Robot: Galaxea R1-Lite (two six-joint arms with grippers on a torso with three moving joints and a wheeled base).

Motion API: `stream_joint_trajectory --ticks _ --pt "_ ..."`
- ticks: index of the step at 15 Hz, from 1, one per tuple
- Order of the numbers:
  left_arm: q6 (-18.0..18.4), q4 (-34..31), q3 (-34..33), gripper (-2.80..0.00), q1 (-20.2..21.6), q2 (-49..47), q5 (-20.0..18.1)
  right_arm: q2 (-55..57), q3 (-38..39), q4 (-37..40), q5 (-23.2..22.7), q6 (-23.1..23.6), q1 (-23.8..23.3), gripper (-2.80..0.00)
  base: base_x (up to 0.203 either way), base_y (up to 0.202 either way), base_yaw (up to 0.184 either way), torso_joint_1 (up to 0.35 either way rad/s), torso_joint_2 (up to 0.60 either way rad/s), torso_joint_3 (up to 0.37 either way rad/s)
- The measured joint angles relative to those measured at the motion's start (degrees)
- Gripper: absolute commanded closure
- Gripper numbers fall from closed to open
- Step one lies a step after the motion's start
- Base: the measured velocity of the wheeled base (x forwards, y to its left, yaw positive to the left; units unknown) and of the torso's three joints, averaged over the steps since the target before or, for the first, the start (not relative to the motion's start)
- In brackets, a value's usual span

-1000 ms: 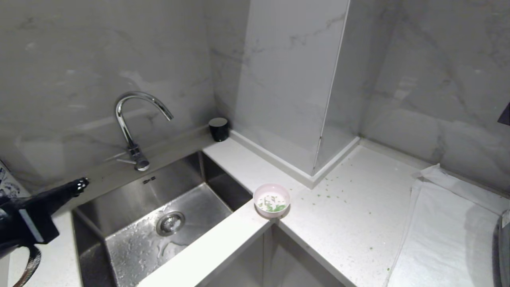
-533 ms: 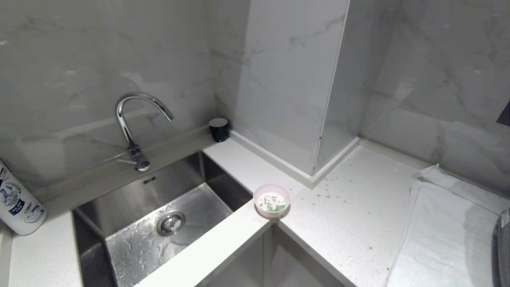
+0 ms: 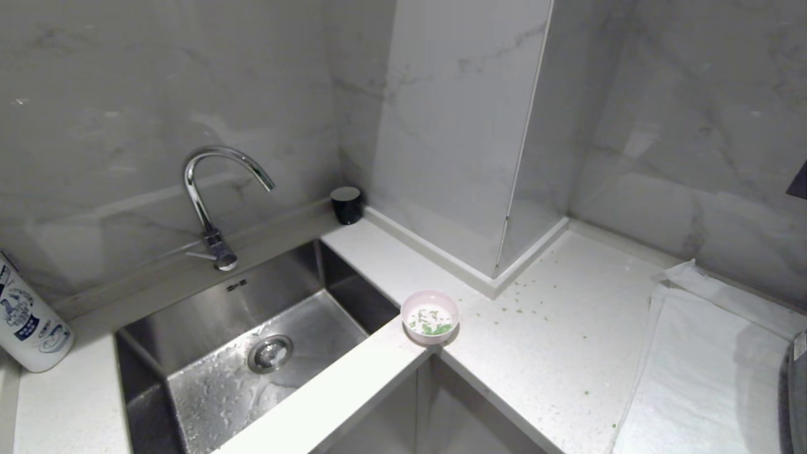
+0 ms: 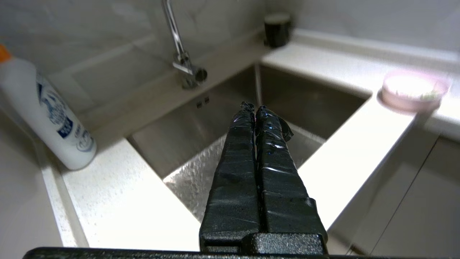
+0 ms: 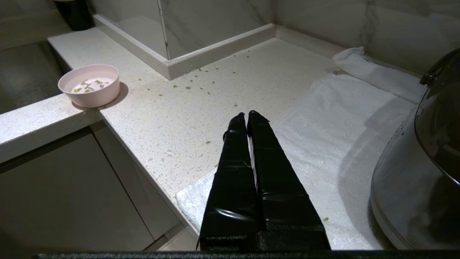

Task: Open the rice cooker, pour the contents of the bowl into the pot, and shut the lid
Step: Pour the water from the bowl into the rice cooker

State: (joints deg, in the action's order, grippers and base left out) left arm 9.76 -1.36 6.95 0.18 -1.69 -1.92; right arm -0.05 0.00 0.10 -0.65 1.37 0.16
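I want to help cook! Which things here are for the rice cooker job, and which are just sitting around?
For the job: pink bowl, green bits inside it, rice cooker.

Just lying about: faucet, sink, white bottle, black cup, white towel.

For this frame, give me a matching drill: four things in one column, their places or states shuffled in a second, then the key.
Things
1. bowl
2. white bottle
3. black cup
4. left tool

Places or states
A. shut and empty, out over the sink
B. in the back corner of the counter, against the wall beyond the sink
C. on the counter at the sink's right edge, a few green bits inside
D. standing on the counter to the left of the sink

Pairs: 1-C, 2-D, 3-B, 4-A
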Motion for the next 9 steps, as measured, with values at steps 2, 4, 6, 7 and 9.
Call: stream_joint_trajectory --ticks 2,4,6,7,9 --pt "0.15 2.84 -5.07 0.00 -0.07 1.17 -0.47 0.00 0.00 0.00 -0.04 0.01 0.00 0.00 0.000 0.000 0.000 0.000 0.00 0.000" --pt "-4.35 3.72 -6.46 0.00 -0.18 1.68 -0.03 0.00 0.00 0.00 -0.01 0.01 0.00 0.00 0.000 0.000 0.000 0.000 0.00 0.000" --pt "-6.67 3.94 -6.73 0.00 -0.18 1.82 0.55 0.00 0.00 0.04 -0.01 0.00 0.00 0.00 0.000 0.000 0.000 0.000 0.00 0.000" --pt "-6.04 3.84 -6.84 0.00 -0.18 1.87 0.50 0.00 0.00 0.01 -0.01 0.01 0.00 0.00 0.000 0.000 0.000 0.000 0.00 0.000" --pt "-5.32 3.66 -6.90 0.00 -0.18 1.89 0.03 0.00 0.00 0.04 0.13 -0.03 0.00 0.00 0.000 0.000 0.000 0.000 0.00 0.000"
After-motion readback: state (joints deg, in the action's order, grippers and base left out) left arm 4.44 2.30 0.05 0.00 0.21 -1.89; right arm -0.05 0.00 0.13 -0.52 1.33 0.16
